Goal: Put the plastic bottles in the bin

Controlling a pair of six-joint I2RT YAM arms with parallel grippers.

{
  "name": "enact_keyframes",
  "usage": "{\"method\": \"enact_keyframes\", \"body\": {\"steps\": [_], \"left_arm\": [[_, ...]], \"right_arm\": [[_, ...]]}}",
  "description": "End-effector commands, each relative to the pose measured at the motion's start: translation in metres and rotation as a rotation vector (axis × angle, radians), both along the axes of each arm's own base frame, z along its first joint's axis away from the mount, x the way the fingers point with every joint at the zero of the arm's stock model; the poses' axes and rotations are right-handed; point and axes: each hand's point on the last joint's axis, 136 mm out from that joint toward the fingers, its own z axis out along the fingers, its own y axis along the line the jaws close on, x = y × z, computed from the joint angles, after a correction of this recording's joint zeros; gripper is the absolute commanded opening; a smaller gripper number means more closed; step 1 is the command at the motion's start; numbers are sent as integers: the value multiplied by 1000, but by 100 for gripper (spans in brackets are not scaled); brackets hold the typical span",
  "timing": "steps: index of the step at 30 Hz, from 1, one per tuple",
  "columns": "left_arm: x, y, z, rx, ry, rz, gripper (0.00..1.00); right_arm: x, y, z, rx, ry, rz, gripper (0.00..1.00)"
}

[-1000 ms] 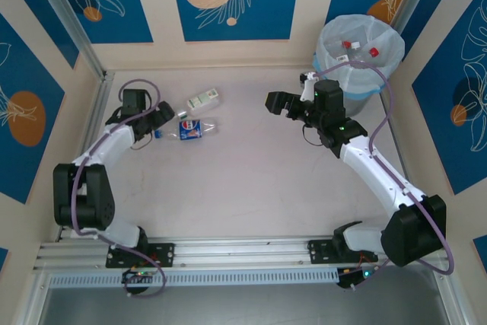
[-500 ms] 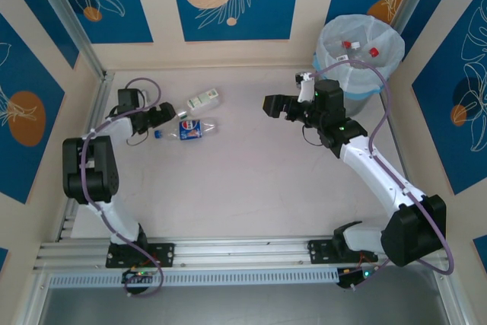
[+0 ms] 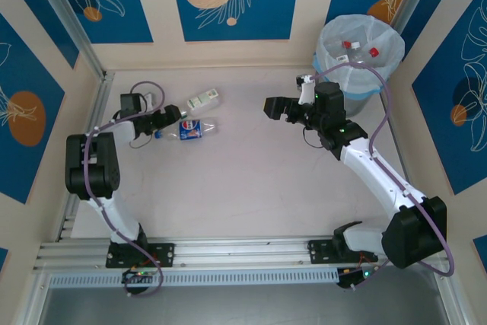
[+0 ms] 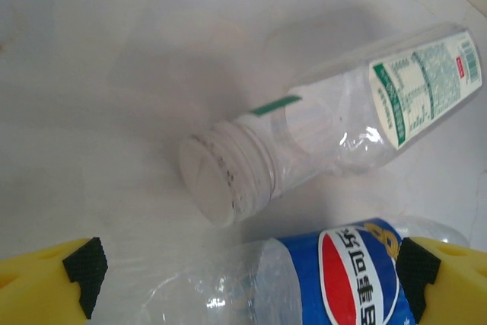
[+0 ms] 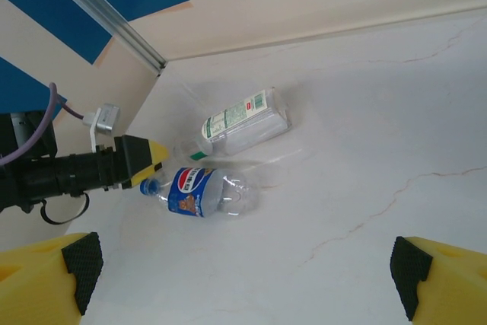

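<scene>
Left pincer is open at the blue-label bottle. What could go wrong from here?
1. The green-white bottle lies close beside the blue-label bottle; the open left pincer may knock or catch it on closing.
2. The bin stands at the far right behind the right pincer; a carry across might meet that arm.

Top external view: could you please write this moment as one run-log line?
left gripper open by cap end of blue-label bottle | right gripper open, empty | green-white-label bottle lying on table | bin holds red-capped bottles
</scene>
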Motion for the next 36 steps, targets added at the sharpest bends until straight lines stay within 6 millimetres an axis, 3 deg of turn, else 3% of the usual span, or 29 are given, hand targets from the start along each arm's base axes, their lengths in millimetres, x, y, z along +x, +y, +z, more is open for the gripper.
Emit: {"method": "enact_keyframes", "body": {"steps": [1, 12, 22, 29, 36], "left_arm": [[-10, -7, 15, -46, -49, -33, 99], [-61, -27, 23, -115, -54, -63, 99], [-124, -61, 5, -50, 57, -135, 99], [-142, -33, 3, 341, 86, -78, 99], [-138, -27, -14, 525, 157, -108, 99]], "right_arm": [[1, 1, 5, 30, 0, -13, 100], [4, 6, 1, 58, 35, -10, 100], [13, 13, -5, 66, 63, -6, 100], [16, 17, -8, 69, 76, 3, 100], [16, 18, -7, 73, 81, 5, 99]]}}
